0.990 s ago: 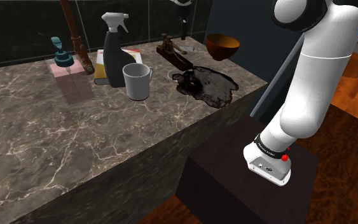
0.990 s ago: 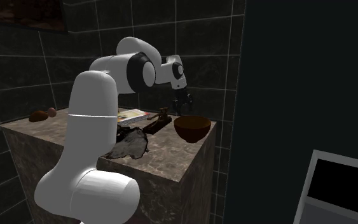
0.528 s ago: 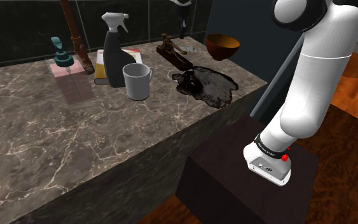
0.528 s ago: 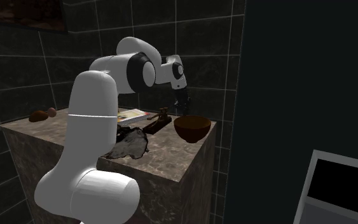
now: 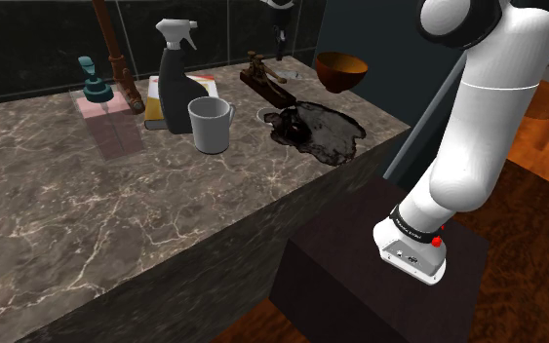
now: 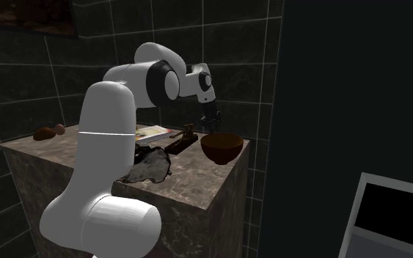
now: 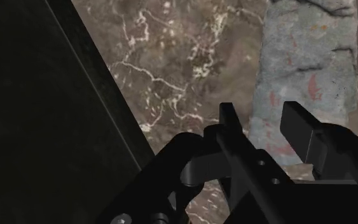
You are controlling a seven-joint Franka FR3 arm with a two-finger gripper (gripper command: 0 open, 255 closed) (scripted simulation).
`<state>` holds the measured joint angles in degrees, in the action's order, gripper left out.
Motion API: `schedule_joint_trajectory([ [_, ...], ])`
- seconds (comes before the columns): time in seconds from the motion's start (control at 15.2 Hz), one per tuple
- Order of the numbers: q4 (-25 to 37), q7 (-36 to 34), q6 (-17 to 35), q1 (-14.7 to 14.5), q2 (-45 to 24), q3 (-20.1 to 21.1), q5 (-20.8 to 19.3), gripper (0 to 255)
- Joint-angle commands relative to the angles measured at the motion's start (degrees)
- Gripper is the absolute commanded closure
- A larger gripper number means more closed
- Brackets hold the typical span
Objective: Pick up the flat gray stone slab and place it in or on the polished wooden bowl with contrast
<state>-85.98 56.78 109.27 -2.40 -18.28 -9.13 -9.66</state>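
Wrist view: my black claw [image 7: 262, 116] stands narrowly spread over the flat gray stone slab [image 7: 308, 57] on the brown marbled worktop [image 7: 171, 51]. The slab's red marks are unreadable.

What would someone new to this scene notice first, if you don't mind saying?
The big white arm rising from its dark stand at the shoulder view's lower right draws the eye first. Next comes the marble counter, with a dark, ragged-edged patch toward that view's right and a brown bowl just beyond it. The black pincer hangs above the counter near the bowl.
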Motion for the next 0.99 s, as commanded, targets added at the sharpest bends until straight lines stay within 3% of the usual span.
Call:
schedule_joint_trajectory([
  [0.0,-1.1,1.8,-1.0,1.6,0.8,0.1,3.3,0],
  [0.26,-4.9,8.5,-5.9,7.7,3.2,-0.1,15.3,0],
  [0.92,-10.0,8.7,-0.3,7.5,2.7,0.0,15.5,0],
])
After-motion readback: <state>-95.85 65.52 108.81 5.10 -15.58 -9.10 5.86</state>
